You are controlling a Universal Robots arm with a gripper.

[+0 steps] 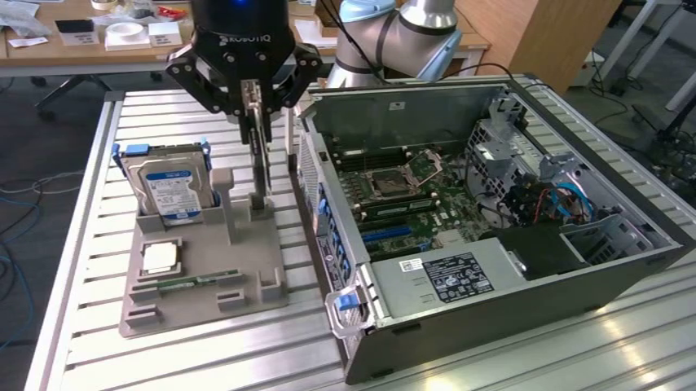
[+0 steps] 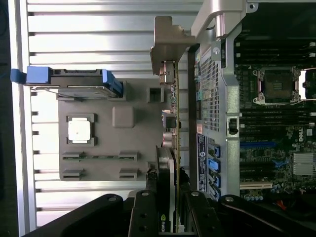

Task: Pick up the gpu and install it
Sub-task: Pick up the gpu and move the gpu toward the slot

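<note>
The gpu hangs upright and edge-on, a thin card with a silver end bracket and a black cooler. My gripper is shut on its upper end, with one finger on each face. The card's lower end is at the upright slot of the grey holder. I cannot tell whether it rests in the slot or is just clear of it. The open computer case lies close beside the card, on the exterior view's right.
On the holder a blue-labelled hard drive stands on edge, with a CPU lying flat and a RAM stick standing on its long edge. The case's metal wall stands a short gap from the card. Everything sits on a ribbed aluminium table.
</note>
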